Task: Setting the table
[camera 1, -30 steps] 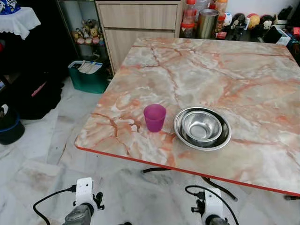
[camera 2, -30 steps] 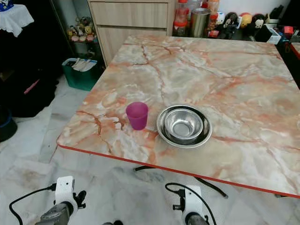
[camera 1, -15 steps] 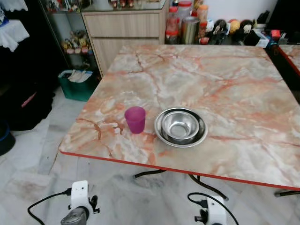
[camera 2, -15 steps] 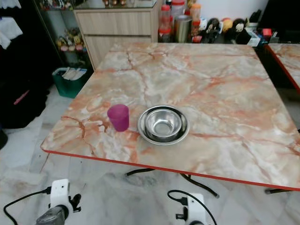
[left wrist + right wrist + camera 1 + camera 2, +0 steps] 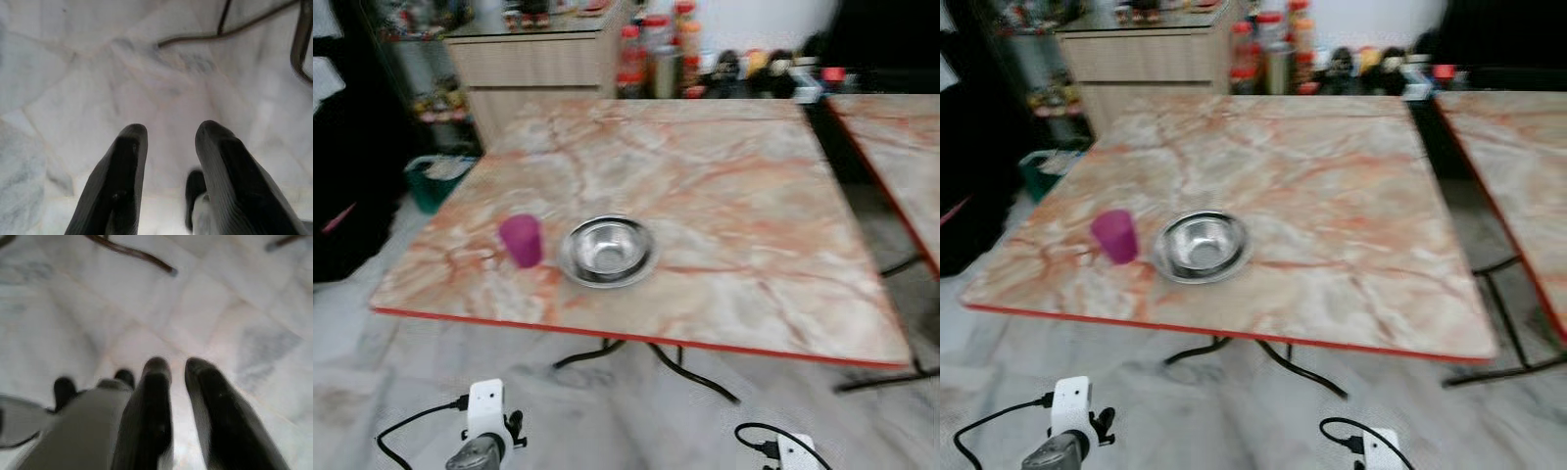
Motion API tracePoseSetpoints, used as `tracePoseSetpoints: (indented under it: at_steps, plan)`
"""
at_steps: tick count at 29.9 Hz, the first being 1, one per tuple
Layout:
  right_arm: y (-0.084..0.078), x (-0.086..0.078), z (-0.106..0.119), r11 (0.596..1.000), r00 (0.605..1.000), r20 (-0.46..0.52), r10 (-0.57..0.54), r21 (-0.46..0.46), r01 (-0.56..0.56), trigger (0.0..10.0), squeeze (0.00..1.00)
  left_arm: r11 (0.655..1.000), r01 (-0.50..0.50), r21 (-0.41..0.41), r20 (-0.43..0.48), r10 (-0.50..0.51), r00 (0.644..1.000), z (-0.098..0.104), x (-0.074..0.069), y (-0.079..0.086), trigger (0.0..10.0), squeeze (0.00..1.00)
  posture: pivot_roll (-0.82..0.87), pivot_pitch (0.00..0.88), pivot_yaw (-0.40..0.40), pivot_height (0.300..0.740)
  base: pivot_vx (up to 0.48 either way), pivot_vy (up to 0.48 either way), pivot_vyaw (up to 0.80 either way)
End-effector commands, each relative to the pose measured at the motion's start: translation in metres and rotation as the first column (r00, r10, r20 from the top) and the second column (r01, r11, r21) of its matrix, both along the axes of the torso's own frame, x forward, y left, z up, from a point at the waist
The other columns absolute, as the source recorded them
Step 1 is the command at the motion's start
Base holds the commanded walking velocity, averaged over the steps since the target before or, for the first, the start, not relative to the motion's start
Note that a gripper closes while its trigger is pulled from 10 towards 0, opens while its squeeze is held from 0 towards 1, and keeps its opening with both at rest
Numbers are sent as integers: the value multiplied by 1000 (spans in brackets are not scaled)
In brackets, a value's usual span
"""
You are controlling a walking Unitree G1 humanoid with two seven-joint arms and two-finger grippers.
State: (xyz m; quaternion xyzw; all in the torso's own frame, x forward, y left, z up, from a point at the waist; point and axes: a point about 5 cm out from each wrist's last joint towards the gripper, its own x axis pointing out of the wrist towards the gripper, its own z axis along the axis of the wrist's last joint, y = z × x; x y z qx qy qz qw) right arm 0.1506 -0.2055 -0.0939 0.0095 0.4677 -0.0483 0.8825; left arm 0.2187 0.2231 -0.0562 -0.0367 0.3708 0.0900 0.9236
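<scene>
**On the marble table: a cup beside stacked steel bowls**

Near the front edge of the orange-veined marble table point(image 5: 734, 196), toward its left side, a purple cup point(image 5: 521, 240) stands upright. Just to its right sit the steel bowls point(image 5: 607, 252), a smaller one nested inside a wider one; cup and bowls are close together, but blur hides whether they touch. A red band runs along the table's near edge, and black metal legs show beneath it on the pale marble floor point(image 5: 607, 411).

Behind the table stands a wooden cabinet point(image 5: 533, 59), with bottles and jars point(image 5: 651, 61) crowded at the table's far edge. A green bin point(image 5: 433, 176) sits on the floor to the left. A second table point(image 5: 901, 147) of the same marble stands to the right.

Both arms hang low over the floor, well short of the table. The left pincer point(image 5: 166, 134) has its fingers parted by a moderate gap, holding nothing. The right pincer point(image 5: 177, 367) shows a narrow gap between its fingers, also holding nothing
</scene>
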Motion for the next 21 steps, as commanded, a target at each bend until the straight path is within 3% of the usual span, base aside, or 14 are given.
tracePoseSetpoints:
  at_steps: [1, 8, 21]
  plan:
    - [10, 3, -1, 1000, 1000, -1, 4, 20, -4, 10000, 0, 1000, 1, 0, -12, -1, 1000, -1, -2, -1, 10000, 0, -27, 117, 33, 740, 0, 0, 0]
    - [25, 16, 2, 999, 1000, 20, 17, 32, -17, 10000, 0, 1000, -1, -1, -1, 1, 1000, 2, 4, 0, 10000, 0, -27, 131, 34, 740, 0, -477, 0]
    - [32, 20, 3, 999, 1000, 24, 13, 33, -14, 10000, 0, 1000, 1, -1, 5, -1, 1000, 3, 6, -1, 10000, 0, -22, 146, 31, 740, 0, -472, 0]
